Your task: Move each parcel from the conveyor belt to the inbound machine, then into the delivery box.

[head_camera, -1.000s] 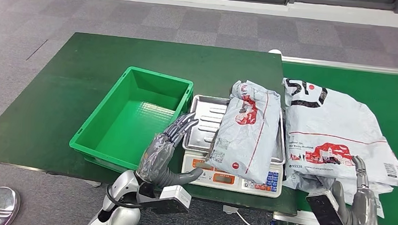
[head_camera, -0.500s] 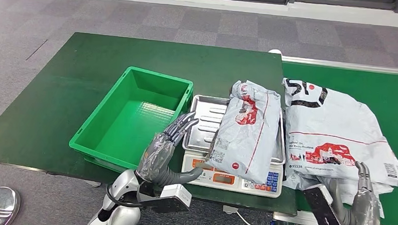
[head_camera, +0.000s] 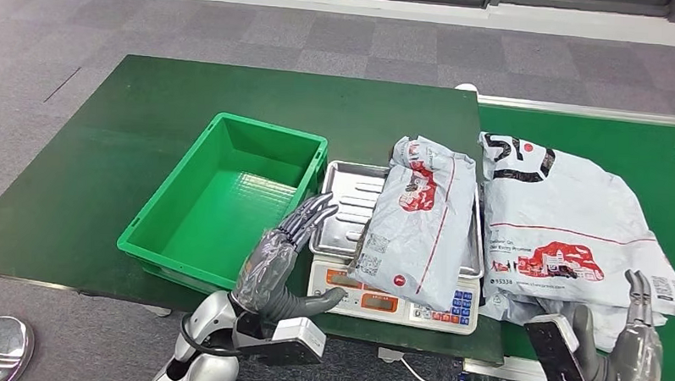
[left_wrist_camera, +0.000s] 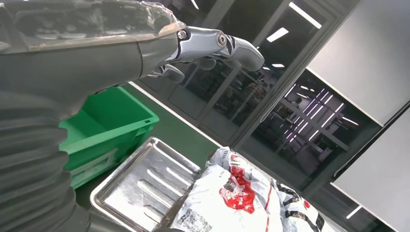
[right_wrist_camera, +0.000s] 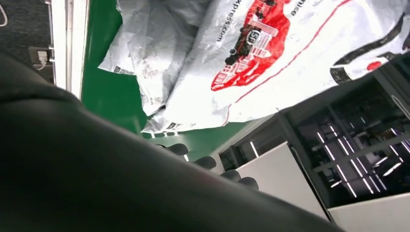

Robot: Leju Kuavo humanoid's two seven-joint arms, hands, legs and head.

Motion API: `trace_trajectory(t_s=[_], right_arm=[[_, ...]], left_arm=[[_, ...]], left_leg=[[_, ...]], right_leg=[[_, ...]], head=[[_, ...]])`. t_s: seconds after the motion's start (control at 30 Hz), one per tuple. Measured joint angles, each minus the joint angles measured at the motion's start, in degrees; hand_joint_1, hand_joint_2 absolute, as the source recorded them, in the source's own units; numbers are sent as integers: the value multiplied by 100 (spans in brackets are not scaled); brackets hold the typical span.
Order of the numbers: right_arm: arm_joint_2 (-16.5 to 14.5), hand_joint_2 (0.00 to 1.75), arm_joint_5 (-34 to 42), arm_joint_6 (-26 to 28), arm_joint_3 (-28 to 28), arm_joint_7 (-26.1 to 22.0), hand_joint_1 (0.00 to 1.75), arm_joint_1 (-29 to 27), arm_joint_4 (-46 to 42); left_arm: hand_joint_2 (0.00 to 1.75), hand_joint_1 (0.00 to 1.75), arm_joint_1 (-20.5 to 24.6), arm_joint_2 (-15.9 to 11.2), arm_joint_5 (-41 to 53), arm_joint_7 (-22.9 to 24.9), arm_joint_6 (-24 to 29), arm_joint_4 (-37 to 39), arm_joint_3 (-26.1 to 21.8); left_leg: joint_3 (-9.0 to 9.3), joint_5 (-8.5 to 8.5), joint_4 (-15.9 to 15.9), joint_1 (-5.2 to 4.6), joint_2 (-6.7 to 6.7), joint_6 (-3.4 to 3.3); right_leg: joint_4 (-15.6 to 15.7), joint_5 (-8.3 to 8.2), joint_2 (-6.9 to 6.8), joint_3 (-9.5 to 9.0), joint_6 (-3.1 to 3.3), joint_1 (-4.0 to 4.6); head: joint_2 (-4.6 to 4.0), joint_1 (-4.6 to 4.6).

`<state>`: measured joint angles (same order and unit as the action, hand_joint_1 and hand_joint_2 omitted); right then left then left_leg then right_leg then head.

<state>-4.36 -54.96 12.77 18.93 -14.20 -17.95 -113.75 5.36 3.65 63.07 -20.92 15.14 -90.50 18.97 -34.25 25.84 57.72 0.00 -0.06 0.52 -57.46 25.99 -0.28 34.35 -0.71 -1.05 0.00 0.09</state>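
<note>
Parcel (head_camera: 419,220) on the scale's steel tray (head_camera: 344,209), ready for its second move. Leftmost, green delivery box (head_camera: 199,233), nothing in it. Next, left hand (head_camera: 279,260) empty, fingers straight and apart, still beside the tray as a second ago. Probably about to reach for that parcel. Further right, bigger parcel (head_camera: 561,236) flat on the conveyor belt (head_camera: 657,151). Far right, right hand (head_camera: 629,357) empty, fingers loosely spread, drawn back off the bag's near edge.
</note>
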Motion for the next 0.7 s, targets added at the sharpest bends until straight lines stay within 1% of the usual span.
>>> trace_trajectory(t_s=[0.07,0.2,0.27,0.6,0.7], right_arm=[[-15,0,131,256,0,-127,0,-2,-43],[-91,0,668,1282,0,-683,0,-11,-281],[-128,0,824,1554,0,-833,0,-17,-400],[-201,0,909,1660,0,-899,0,-45,-596],[-216,0,1019,1763,0,-978,0,-46,-621]], left_arm=[[175,0,-3,4,-5,-26,0,1,-7],[175,0,-1,32,-13,-67,4,28,-32],[175,0,0,42,-13,-78,6,44,-34],[175,0,1,46,-13,-85,7,67,-34],[175,0,5,50,-29,-81,-8,79,-34]], left_leg=[[0,0,0,0,0,0],[1,0,0,0,0,0],[1,1,0,0,0,0],[2,2,0,0,1,-1],[3,2,0,0,2,-1]], right_leg=[[0,0,0,0,0,0],[0,0,0,1,0,0],[0,0,2,1,0,0],[0,0,3,0,0,0],[0,1,3,0,0,0]], head=[[0,0],[0,0],[0,0],[0,0],[0,0]])
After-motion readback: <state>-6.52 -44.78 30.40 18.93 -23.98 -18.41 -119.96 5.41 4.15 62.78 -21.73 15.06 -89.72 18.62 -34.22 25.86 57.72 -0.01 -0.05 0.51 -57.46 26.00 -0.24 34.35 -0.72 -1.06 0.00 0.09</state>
